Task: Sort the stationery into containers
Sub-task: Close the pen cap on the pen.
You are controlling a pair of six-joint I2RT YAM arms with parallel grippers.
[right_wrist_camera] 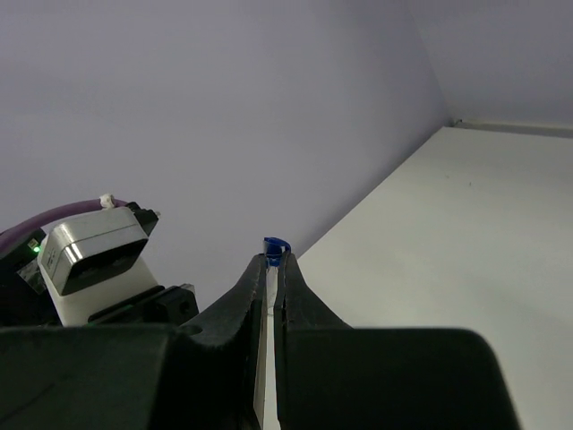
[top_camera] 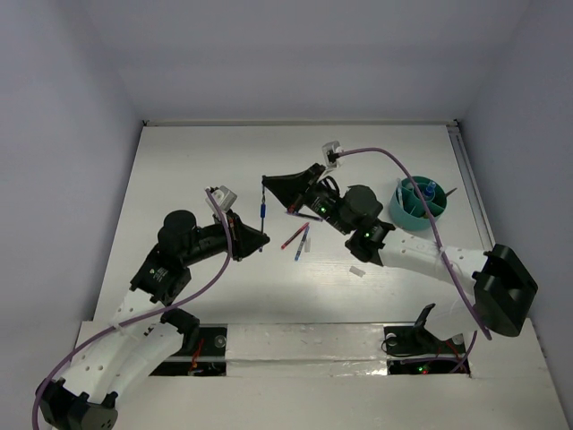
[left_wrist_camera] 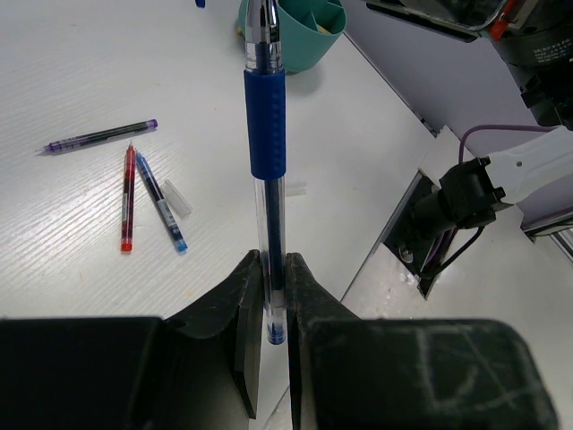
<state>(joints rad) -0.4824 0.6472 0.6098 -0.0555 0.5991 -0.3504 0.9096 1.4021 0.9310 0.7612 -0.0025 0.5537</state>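
Blue-grip pen [left_wrist_camera: 266, 125] in left tool [left_wrist_camera: 271, 262] and right tool [right_wrist_camera: 273, 262]

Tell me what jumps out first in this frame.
A blue-grip pen is held over mid-table between both arms: the left gripper clamps one end, the right gripper the other. To the right sits the teal tub, and a red pen lies loose on the table among other thin pens.
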